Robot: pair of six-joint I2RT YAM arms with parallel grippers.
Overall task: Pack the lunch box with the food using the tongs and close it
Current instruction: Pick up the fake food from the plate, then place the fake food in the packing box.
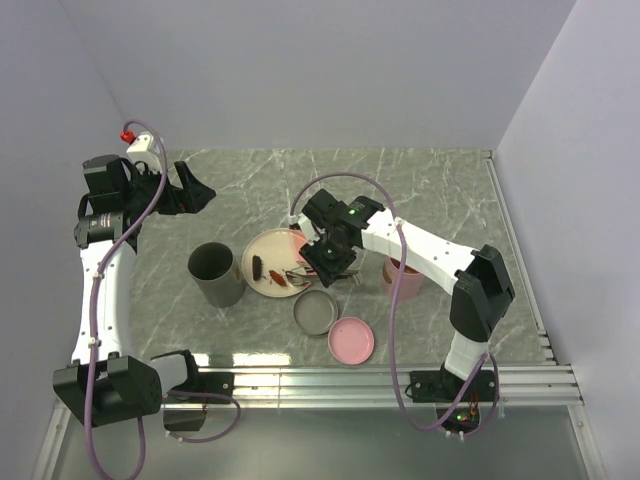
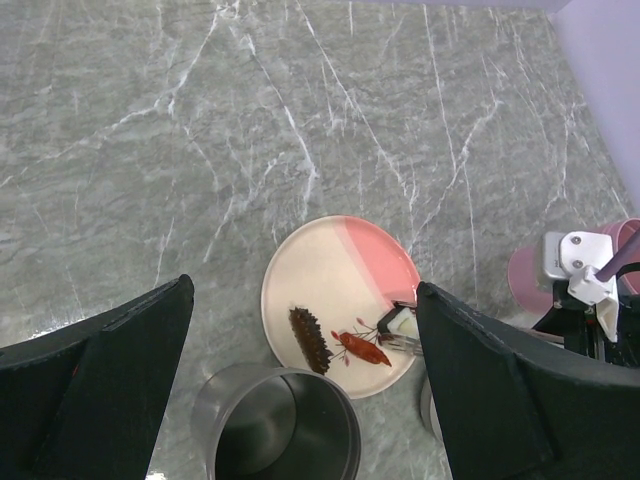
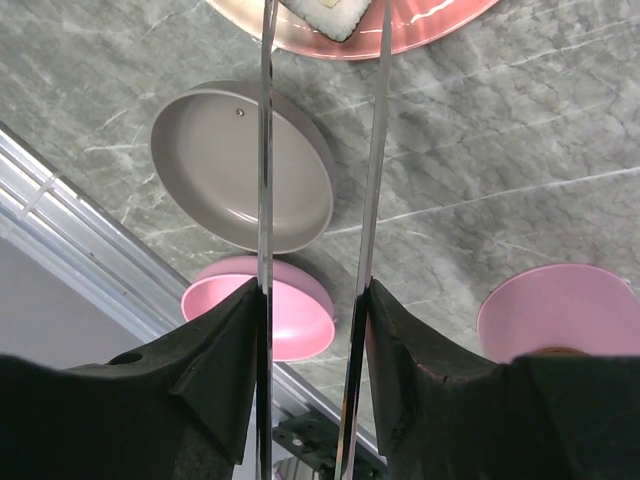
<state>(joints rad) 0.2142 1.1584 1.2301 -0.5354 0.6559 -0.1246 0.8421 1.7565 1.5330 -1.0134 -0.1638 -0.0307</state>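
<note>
My right gripper [image 3: 313, 290] is shut on the tongs [image 3: 266, 150], one slim silver arm pressed against each finger. The tong tips reach the small pale-and-dark square piece of food [image 3: 330, 14] on the cream-and-pink plate [image 2: 330, 265], one on each side of it. A dark brown oblong piece [image 2: 310, 340] and a reddish piece [image 2: 365, 350] lie on the plate beside the square piece [image 2: 400, 322]. The round grey lunch box [image 1: 218, 275] stands open, left of the plate [image 1: 262, 250]. My left gripper [image 1: 195, 190] hangs open high above the table's left, holding nothing.
A shallow grey lid or bowl [image 1: 316, 312] and a pink one [image 1: 351, 340] lie in front of the plate. A pink container [image 1: 402, 278] stands to the right, under my right arm. A metal rail [image 1: 400, 380] runs along the near edge.
</note>
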